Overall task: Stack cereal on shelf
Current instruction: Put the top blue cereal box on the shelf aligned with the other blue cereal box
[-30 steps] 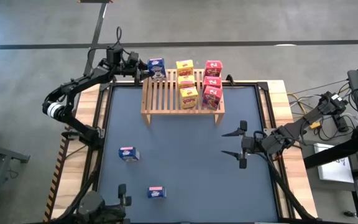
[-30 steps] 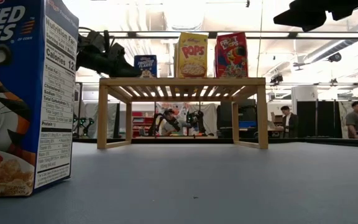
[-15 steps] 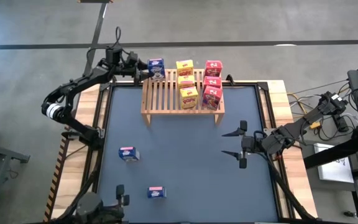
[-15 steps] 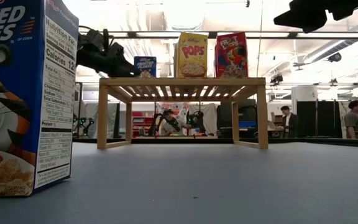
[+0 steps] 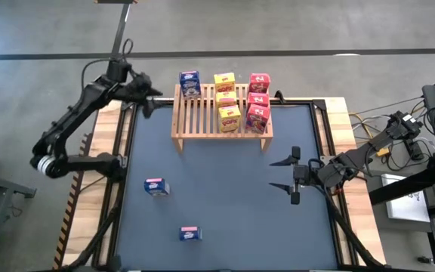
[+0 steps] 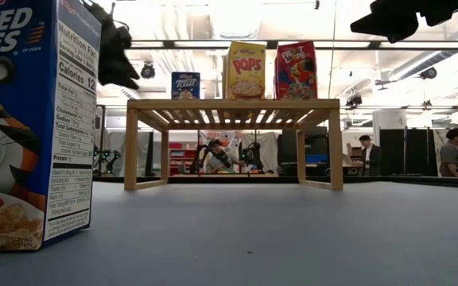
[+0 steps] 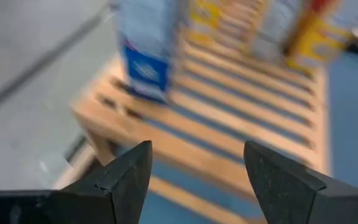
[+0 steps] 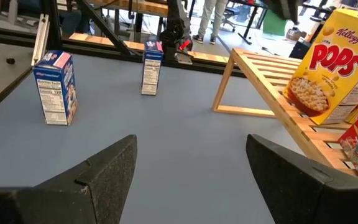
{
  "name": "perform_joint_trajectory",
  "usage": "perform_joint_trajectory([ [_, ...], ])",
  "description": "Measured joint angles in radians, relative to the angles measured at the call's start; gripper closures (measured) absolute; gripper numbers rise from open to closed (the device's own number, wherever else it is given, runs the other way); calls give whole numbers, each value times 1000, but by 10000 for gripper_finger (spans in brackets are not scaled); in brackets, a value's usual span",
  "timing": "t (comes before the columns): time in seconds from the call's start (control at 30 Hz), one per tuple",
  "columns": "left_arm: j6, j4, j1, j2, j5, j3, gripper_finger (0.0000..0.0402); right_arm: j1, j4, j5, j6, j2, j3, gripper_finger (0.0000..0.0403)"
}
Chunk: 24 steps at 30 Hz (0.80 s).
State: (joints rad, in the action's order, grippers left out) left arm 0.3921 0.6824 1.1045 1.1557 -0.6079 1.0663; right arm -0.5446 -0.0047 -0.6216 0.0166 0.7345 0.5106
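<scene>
Shelf point(image 5: 222, 113): light slatted wooden rack at the mat's point(image 5: 225, 227) far edge, carrying one blue box point(image 5: 190, 82) at its far left corner, yellow boxes point(image 5: 226, 97) down the middle and red boxes point(image 5: 258, 100) along its right side. Two more blue boxes point(image 5: 156, 187) stand on the mat well in front of the shelf, to its left; the mat directly before the shelf is bare. Left gripper point(image 5: 148, 102) hangs just left of the shelf, jaws spread, holding nothing; right gripper point(image 5: 282, 174) waits in front of the shelf's right end, jaws spread.
</scene>
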Motion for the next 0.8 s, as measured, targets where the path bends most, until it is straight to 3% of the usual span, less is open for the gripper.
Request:
perform_joint_trajectory([
  [0.17, -33, 280, -125, -134, 148, -6, 172, 0, 12, 0, 10, 0, -2, 113],
  [0.33, -242, 415, -371, -293, 279, -10, 189, 0, 10, 1, 10, 0, -7, 113],
  [0.47, -508, 412, -637, -414, 362, -33, 203, 0, 10, 1, 9, 0, -9, 113],
  [0.6, -788, 412, -944, -486, 563, -84, 209, -1, 10, 0, -3, 1, -14, 113],
  [0.8, -1083, 350, -1387, -455, 842, -142, 210, -1, 10, 2, -4, 1, -14, 113],
])
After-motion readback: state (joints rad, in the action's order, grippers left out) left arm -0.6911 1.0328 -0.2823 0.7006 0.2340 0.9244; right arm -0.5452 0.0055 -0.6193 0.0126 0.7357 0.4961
